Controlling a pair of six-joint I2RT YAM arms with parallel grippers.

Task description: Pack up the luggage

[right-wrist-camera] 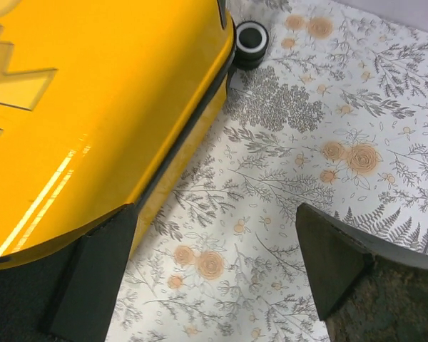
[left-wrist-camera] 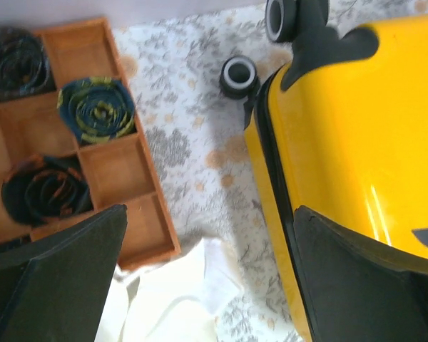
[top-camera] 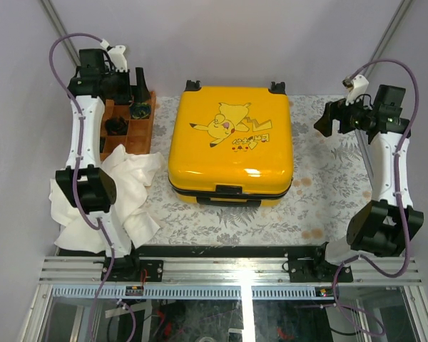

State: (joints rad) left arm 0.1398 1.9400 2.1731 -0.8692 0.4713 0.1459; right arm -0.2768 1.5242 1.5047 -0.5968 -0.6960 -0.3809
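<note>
**Closed yellow suitcase at the middle of the desk, both arms' jaws wide open and empty**

The luggage lies flat and shut at the centre of the desk, which has a pale floral cover. Its glossy yellow lid faces up and shows a Pikachu cartoon print. Its black wheels are at the far edge and a black trim piece sits on the near edge.

Just left of the luggage, with a strip of desk between them, is an orange compartment tray. The left wrist view shows three of its compartments holding dark rolled fabric, one roll blue and yellow. Other compartments there are bare. A crumpled white cloth lies against the tray's near end and spreads toward the desk's near left corner.

The left arm reaches over the tray at the far left. Its jaws are spread wide and hold nothing. Between them its camera sees the tray's corner, the cloth, and the luggage's left side with a wheel.

The right arm is raised near the far right corner, apart from the luggage. Its jaws are also fully spread and empty, framing the luggage's right edge, a wheel, and bare floral cover.
</note>
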